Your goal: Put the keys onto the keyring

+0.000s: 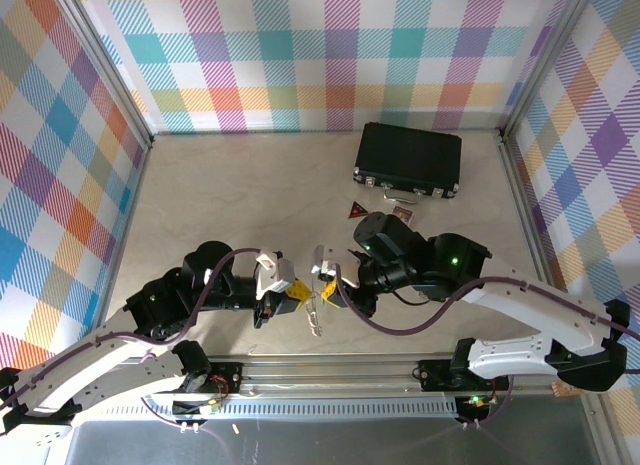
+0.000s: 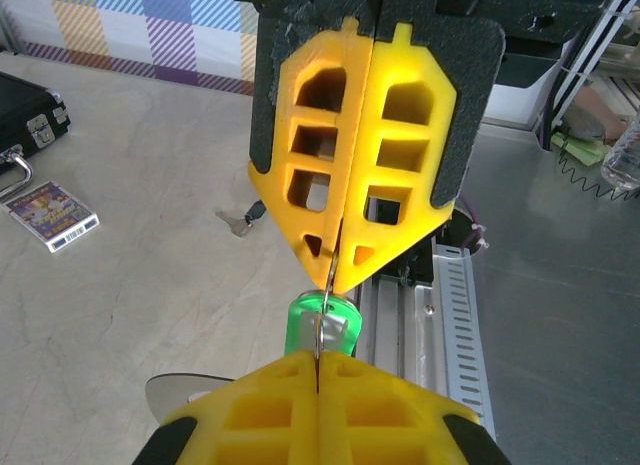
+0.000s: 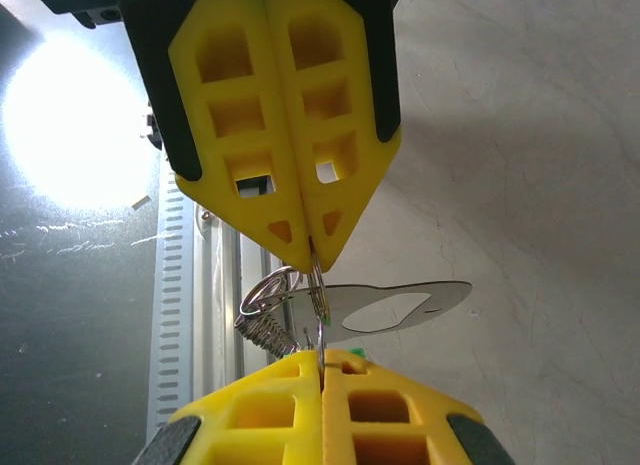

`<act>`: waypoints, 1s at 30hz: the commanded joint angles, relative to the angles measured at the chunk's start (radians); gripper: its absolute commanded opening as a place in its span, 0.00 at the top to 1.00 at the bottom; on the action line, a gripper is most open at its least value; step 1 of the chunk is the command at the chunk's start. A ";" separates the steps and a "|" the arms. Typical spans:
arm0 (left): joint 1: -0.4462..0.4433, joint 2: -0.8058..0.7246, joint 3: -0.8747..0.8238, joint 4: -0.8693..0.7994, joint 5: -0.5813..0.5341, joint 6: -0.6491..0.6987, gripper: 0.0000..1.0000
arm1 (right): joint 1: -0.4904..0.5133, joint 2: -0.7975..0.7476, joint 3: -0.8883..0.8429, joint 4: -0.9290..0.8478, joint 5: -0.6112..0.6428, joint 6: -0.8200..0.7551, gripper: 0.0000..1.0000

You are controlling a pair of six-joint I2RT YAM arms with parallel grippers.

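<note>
At the near edge of the tabletop (image 1: pixel 220 195), above the metal rail (image 1: pixel 330 370): left pincer (image 1: pixel 290 303) and right pincer (image 1: pixel 326 285) nose to nose in the air. Left pincer clamped shut, its yellow fingers (image 2: pixel 250 415) pressed flat together with no gap, nipping the thin wire of the keyring (image 3: pixel 319 310) right at the tips. Right pincer likewise closed seam to seam (same yellow lattice), biting the same wire from the opposite side. Between the two noses, only a short bare stretch of ring. Snug against that stretch, the green key (image 2: pixel 322 325), bright plastic head wedged in the gap between the tips; cannot tell whether threaded on the wire or merely resting against it. Hanging off the ring beside the pincers, a flat silver tag (image 3: pixel 400 305) with a cut-out hole, plus a small coiled spring (image 3: pixel 260 333) bunched at a second wire loop. Farther out, on the bare tabletop and well apart from the ring, the black key (image 2: pixel 245 220) lying flat, silver blade toward the card (image 2: pixel 52 213). That card small, patterned, barcode along one edge, just beside a black case (image 1: pixel 408 157) near the back wall. Next to the card, seen from above, a dark red triangle (image 1: pixel 357 211). All around, checked walls (image 1: pixel 330 55) in pastel colours.
</note>
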 commanded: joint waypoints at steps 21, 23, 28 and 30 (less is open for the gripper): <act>-0.008 -0.009 0.031 0.029 0.019 0.011 1.00 | 0.012 -0.011 -0.021 0.047 -0.016 -0.005 1.00; -0.009 -0.009 0.031 0.031 0.020 0.012 1.00 | 0.013 -0.012 -0.023 0.047 -0.018 -0.005 1.00; -0.008 -0.006 0.033 0.031 0.022 0.012 1.00 | 0.013 -0.010 -0.025 0.050 -0.019 -0.005 1.00; -0.008 -0.007 0.033 0.031 0.021 0.011 1.00 | 0.013 -0.012 -0.026 0.051 -0.016 -0.005 1.00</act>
